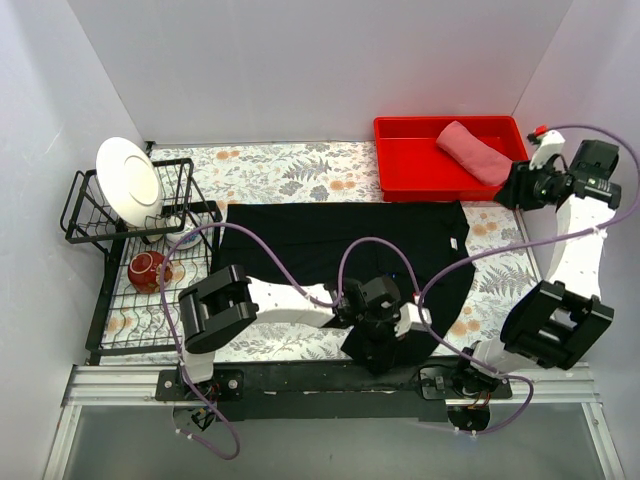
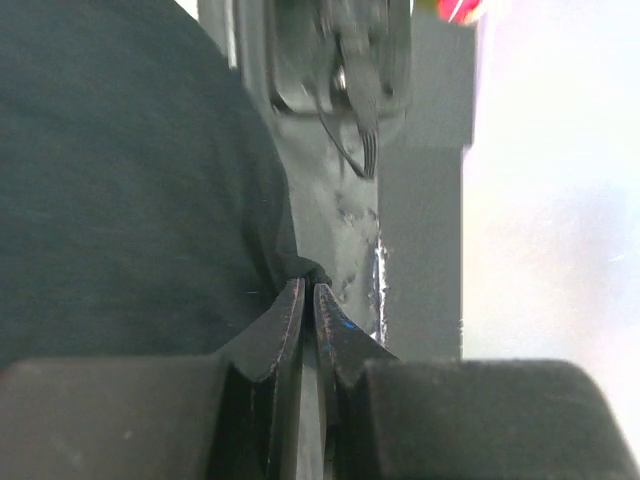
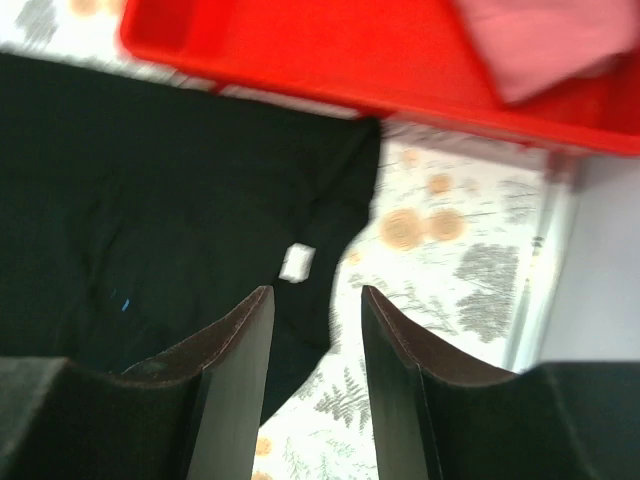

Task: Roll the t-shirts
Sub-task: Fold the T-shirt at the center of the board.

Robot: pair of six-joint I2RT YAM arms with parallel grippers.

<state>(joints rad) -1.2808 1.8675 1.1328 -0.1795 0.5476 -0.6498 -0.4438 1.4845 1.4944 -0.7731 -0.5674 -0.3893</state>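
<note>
Nearest, our left claw (image 2: 308,300) pinches the near edge of the large black cloth t-shirt (image 1: 330,235) spread on the floral tabletop (image 1: 280,165), likely to start rolling; farther off, our right claw (image 3: 315,300) hangs open, empty, by the red plastic tray (image 1: 410,150) holding the salmon-pink cloth t-shirt (image 1: 475,150).

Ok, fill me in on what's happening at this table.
The left gripper is pinched shut on the near edge of the black t-shirt, which lies spread on the table. The right gripper hangs open and empty near the red bin, where the pink t-shirt sits.
</note>
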